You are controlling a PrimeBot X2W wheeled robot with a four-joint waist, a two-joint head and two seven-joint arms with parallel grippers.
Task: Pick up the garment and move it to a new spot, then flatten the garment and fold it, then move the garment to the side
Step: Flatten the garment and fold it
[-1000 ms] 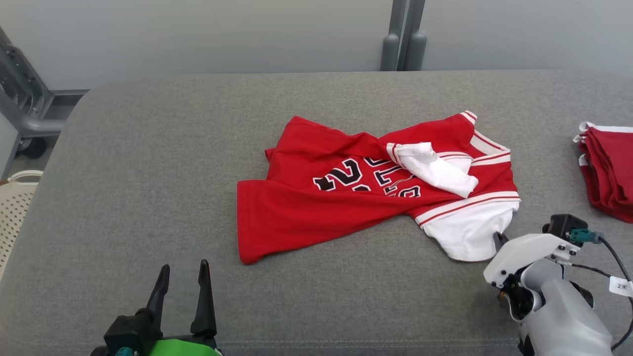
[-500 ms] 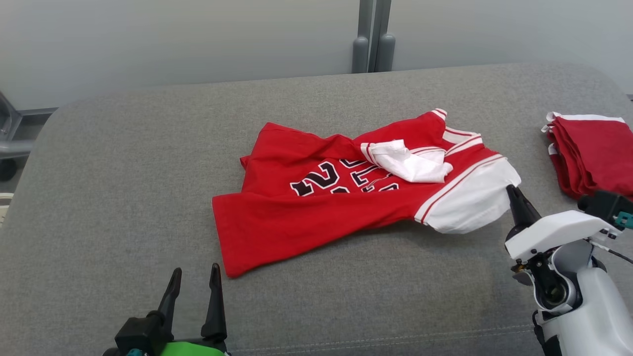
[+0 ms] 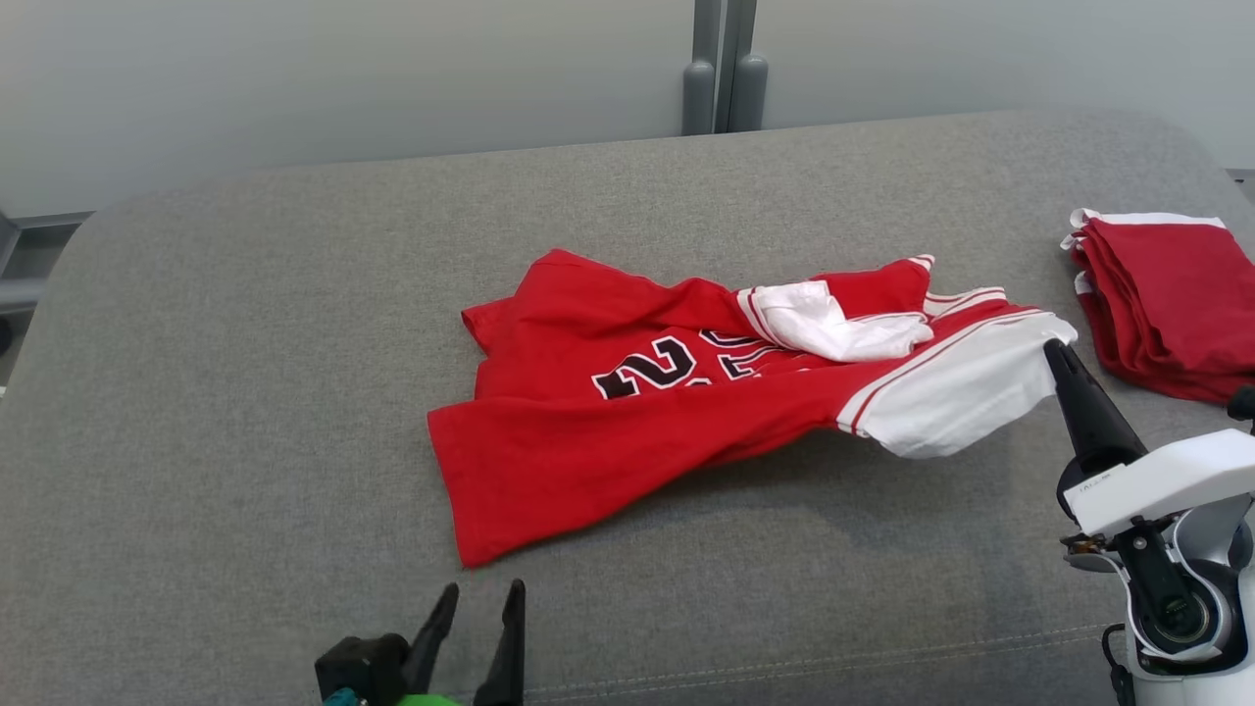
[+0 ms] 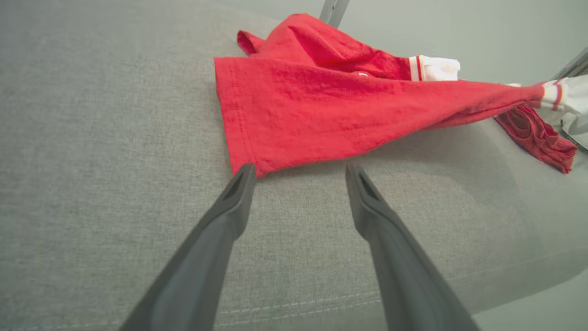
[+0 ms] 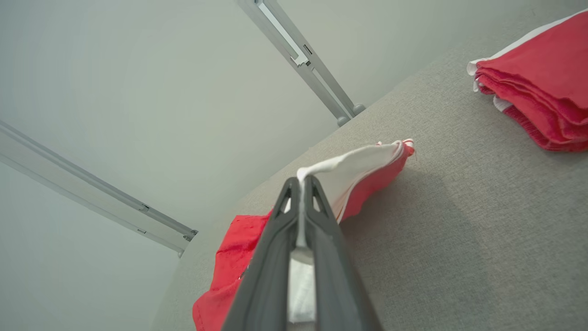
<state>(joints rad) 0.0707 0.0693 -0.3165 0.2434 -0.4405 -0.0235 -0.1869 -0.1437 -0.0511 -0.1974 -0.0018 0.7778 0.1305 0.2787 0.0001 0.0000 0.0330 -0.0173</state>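
The garment is a red jersey with black numbers and white striped sleeves, lying crumpled in the middle of the grey table. My right gripper is shut on its white sleeve, lifting that end off the surface; the wrist view shows white cloth of the garment pinched between the shut fingers of that right gripper. My left gripper stands open at the front, just short of the red hem corner. In the left wrist view the left gripper points at the garment, the left fingertip not yet touching the corner.
A stack of folded red garments lies at the table's right edge, also seen as the folded stack. A grey post stands against the wall behind. The table's left half is bare grey fabric.
The camera has shifted. My right gripper has risen and moved right with the white sleeve, stretching the garment. My left gripper has come closer to the red hem corner.
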